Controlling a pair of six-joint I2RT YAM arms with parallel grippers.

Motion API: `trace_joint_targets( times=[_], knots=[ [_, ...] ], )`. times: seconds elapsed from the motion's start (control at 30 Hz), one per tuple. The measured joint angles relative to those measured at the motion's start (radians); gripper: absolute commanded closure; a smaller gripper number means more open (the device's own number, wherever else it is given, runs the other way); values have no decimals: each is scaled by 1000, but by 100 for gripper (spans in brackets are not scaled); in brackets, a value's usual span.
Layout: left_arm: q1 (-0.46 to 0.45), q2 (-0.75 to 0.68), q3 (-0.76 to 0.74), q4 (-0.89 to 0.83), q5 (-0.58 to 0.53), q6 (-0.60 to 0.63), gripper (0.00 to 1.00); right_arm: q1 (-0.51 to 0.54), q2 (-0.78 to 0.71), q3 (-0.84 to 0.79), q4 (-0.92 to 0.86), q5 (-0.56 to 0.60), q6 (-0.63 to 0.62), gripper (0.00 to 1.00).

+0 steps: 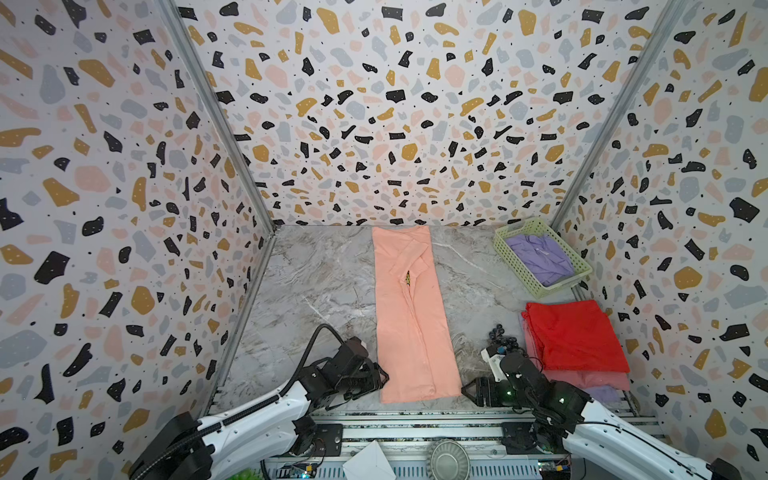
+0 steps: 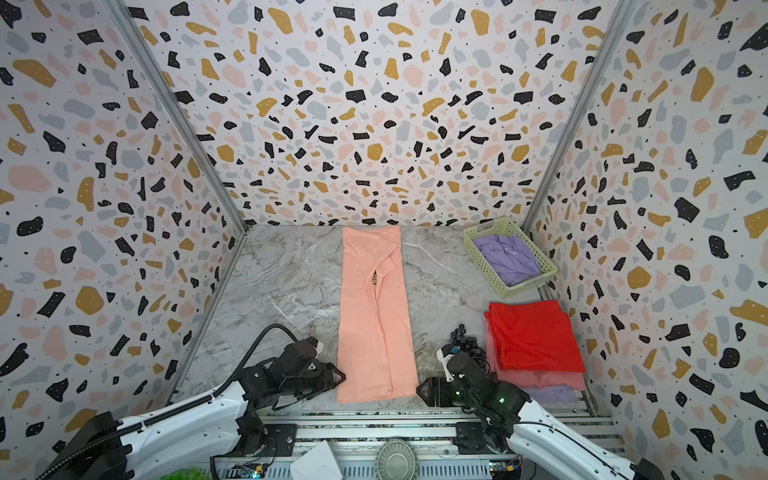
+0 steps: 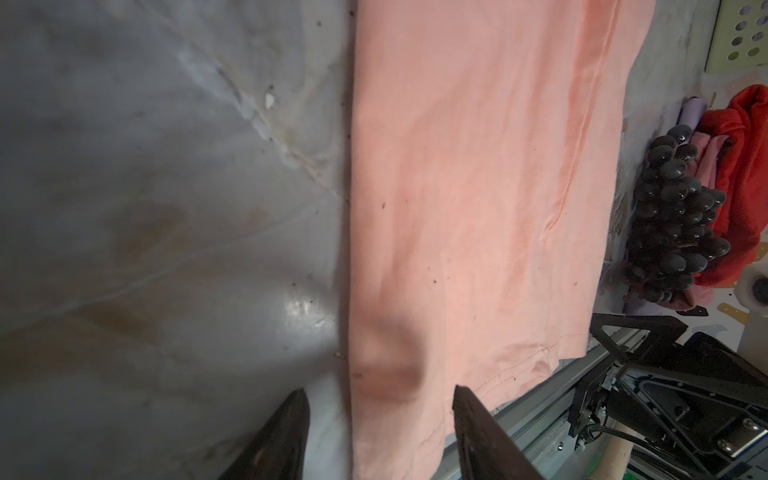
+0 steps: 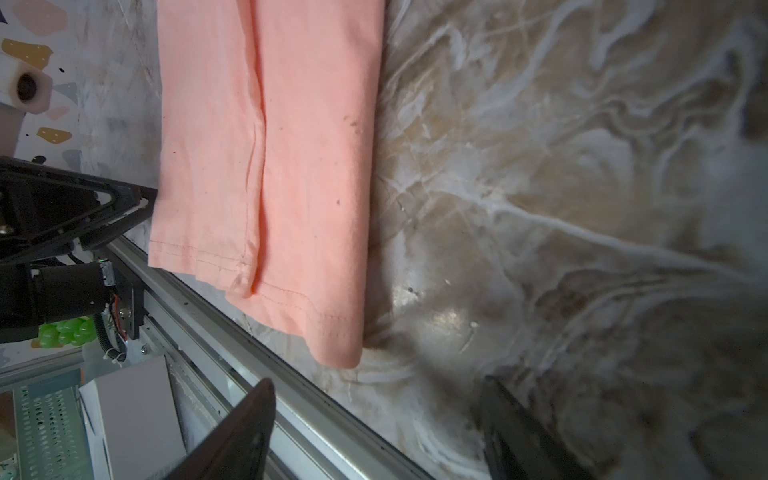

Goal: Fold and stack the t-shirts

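peach t-shirt lies as a long narrow strip on the marble table, long axis running away from me. my left gripper and right gripper flank its near end, jaws apart, both empty. left sits nearer, straddling the shirt's side edge.

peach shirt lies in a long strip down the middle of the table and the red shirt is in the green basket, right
No: the green basket holds a lavender shirt; the red shirt tops the folded pile beside it, as both top views show. The peach shirt does lie in a long strip down the middle of the table.
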Motion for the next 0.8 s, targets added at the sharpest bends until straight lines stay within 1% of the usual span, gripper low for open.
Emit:
trace_joint_targets(
  times=[0.27,0.47,0.8],
  knots=[
    [0,-52,-16,-28,-28,-29,42,-3,8,-3,13,-19,-8,22],
    [0,-69,-25,-31,-38,-28,43,-3,-4,-11,21,-30,-6,23],
    [-3,-16,21,-64,-71,58,42,-3,-80,-22,-23,-28,35,20]
  ],
)
